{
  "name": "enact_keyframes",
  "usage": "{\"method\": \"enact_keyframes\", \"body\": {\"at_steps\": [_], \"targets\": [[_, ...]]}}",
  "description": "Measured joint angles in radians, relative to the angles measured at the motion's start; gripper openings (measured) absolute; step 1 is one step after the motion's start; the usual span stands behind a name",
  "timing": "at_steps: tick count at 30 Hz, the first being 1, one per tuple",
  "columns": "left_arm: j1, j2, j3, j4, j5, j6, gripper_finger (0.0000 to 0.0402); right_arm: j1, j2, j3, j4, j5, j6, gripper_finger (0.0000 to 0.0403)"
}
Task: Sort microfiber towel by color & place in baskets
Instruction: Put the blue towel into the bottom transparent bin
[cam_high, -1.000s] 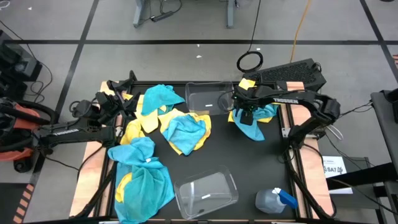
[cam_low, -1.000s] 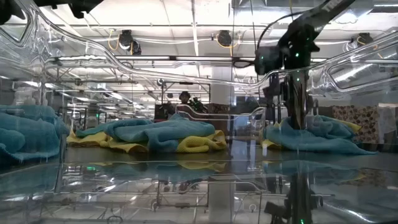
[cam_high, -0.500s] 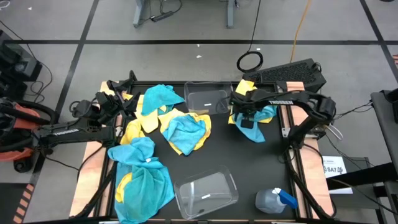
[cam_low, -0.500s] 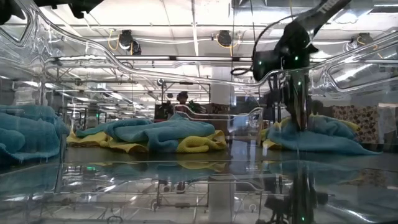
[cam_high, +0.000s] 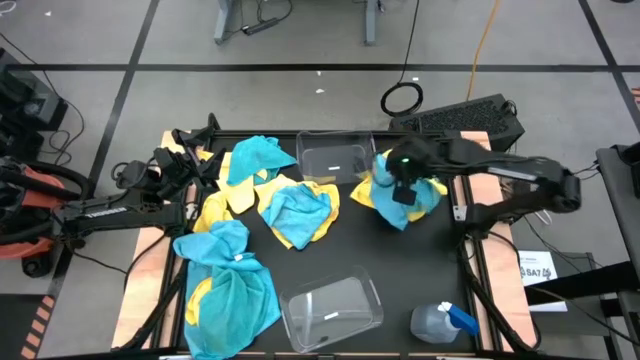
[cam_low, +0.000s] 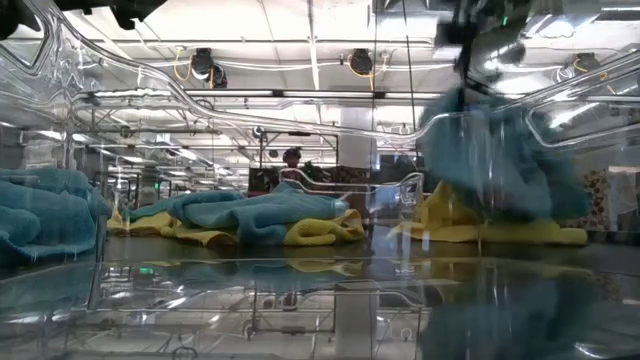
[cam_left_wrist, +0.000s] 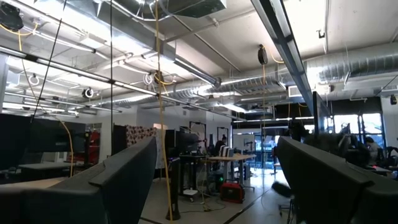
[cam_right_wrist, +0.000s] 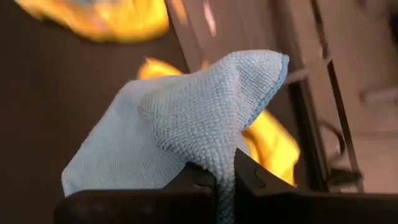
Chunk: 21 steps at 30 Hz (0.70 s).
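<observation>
My right gripper (cam_high: 403, 190) is shut on a turquoise blue microfiber towel (cam_high: 420, 197) at the table's far right and holds it raised above a yellow towel (cam_high: 366, 190) lying on the table. In the low view the blue towel (cam_low: 490, 150) hangs over yellow cloth (cam_low: 480, 232). More blue and yellow towels (cam_high: 290, 208) lie heaped at the centre and left. One clear basket (cam_high: 333, 160) stands at the far edge, another (cam_high: 332, 306) near the front. My left gripper (cam_high: 195, 138) waits open at the far left, its fingers level and bare (cam_left_wrist: 217, 193). My right gripper pinches a bunched fold of the blue towel (cam_right_wrist: 219, 163) between its two fingers, coming from above and pointing down. The cloth hangs slack below the fingers; whether its lower end (cam_low: 500, 205) is clear of the yellow towel, I cannot tell.
A clear spray bottle with a blue trigger (cam_high: 442, 322) lies at the near right corner. A big blue and yellow heap (cam_high: 228, 285) fills the near left. Bare dark table (cam_high: 420, 265) lies between the right gripper and the bottle.
My right gripper has taken hold of the blue towel and gone up with it, drifting a little toward the table's right edge. The towel, flat on the yellow one a second ago, is now drawn up into a hanging bunch, and the yellow towel beneath shows.
</observation>
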Motion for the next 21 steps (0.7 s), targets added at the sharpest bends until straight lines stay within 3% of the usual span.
{"method": "enact_keyframes", "body": {"at_steps": [6,10,17,21], "targets": [[0.000,0.000,0.000,0.000,0.000,0.000,0.0335,0.046,-0.129,0.085,0.107,-0.038,0.009,0.0001],[0.000,0.000,0.000,0.000,0.000,0.000,0.0335,0.061,-0.179,0.119,0.214,-0.126,0.009,0.0000],[0.000,0.000,0.000,0.000,0.000,0.000,0.0335,0.106,-0.198,0.129,0.369,-0.341,0.009,0.0000],[0.000,0.000,0.000,0.000,0.000,0.000,0.0335,0.135,-0.183,0.129,0.413,-0.333,-0.014,0.0000]]}}
